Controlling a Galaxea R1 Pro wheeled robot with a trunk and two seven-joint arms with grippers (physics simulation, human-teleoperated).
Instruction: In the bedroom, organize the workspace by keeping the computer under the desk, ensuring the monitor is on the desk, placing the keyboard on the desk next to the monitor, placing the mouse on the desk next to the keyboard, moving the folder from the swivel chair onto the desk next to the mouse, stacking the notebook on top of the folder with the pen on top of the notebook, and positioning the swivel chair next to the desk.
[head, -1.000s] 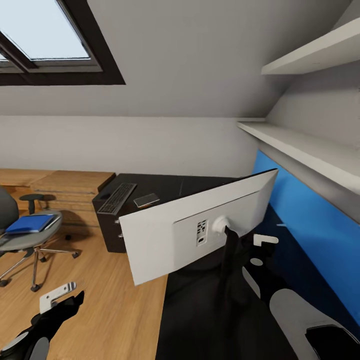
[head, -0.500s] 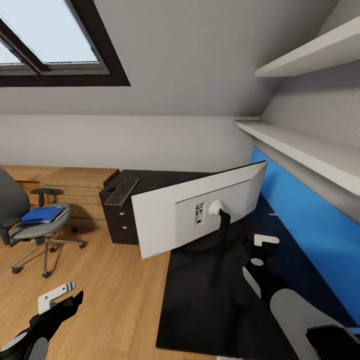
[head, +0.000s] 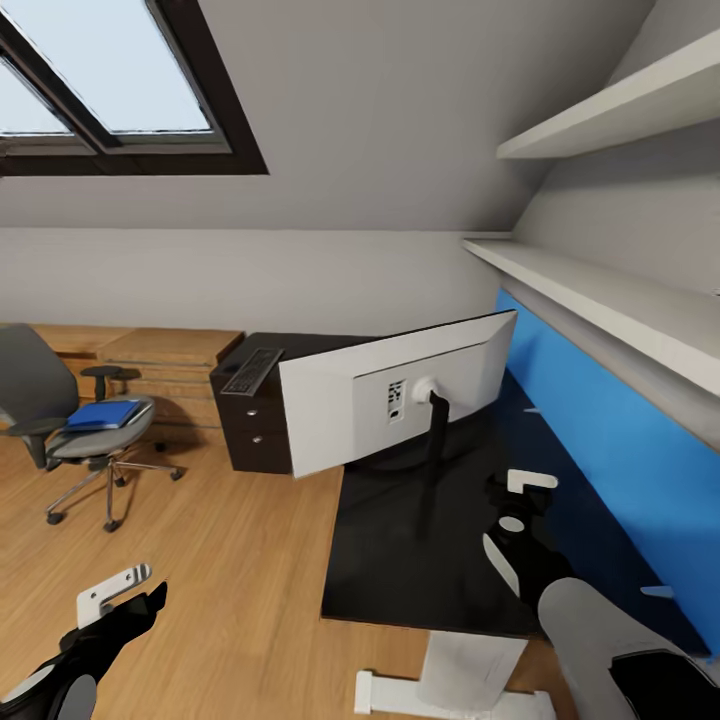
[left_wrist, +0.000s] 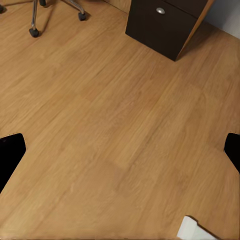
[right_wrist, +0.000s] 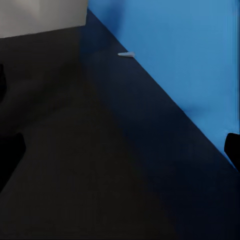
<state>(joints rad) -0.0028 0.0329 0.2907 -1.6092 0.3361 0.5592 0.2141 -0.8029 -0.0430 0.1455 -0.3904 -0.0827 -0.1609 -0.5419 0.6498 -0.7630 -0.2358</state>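
The monitor (head: 400, 400) stands mid-frame on the desk (head: 420, 570), top-heavy, stiff (best gripped at its thin neck). Left gripper (left_wrist: 120, 150) and right gripper (right_wrist: 120, 145) both gape wide, empty.

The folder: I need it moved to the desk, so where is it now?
In the head view the folder lies on the seat of the swivel chair, at the far left, on the floor left of the desk.
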